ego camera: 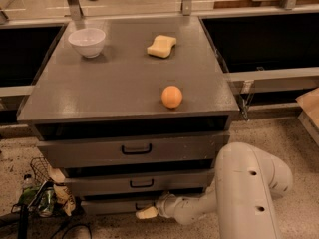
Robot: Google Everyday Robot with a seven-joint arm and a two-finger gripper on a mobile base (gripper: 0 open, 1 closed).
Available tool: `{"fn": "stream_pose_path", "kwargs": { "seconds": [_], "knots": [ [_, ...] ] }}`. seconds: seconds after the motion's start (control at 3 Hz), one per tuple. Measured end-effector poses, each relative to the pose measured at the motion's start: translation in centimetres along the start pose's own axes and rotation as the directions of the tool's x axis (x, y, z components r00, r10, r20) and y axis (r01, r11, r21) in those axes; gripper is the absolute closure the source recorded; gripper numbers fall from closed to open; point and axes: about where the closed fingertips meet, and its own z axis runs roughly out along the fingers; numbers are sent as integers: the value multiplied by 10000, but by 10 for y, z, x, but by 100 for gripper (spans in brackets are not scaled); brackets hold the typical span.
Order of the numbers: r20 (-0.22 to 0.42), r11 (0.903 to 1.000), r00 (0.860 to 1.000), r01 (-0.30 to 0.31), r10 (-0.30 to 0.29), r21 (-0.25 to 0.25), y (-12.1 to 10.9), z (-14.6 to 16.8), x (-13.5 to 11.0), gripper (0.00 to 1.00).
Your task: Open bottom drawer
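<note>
A grey cabinet has three stacked drawers. The bottom drawer (112, 206) is the slimmest front, low near the floor; its small black handle is mostly hidden behind my gripper. My white arm (246, 193) reaches in from the lower right. My gripper (145, 212) is at the bottom drawer's front, near its middle, right at the handle. The mid-sized drawer (139, 183) and the tallest top drawer (134, 149) sit above it, each with a black handle.
On the cabinet top (114, 88) lie a white bowl (86, 42), a yellow sponge (161, 46) and an orange (172, 96). A wire basket with packets (42, 193) stands on the floor at the lower left. Dark openings flank the cabinet.
</note>
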Motion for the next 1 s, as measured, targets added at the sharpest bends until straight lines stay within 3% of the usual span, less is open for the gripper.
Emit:
{"fn": "stream_pose_path", "kwargs": {
  "seconds": [0.33, 0.67, 1.0],
  "knots": [
    [-221, 9999, 9997, 91, -93, -72, 4, -1, -2, 0],
    [-688, 9988, 9976, 43, -76, -487, 12, -5, 0, 0],
    [-742, 9985, 9972, 68, -108, -545, 13, -6, 2, 0]
  ]
}}
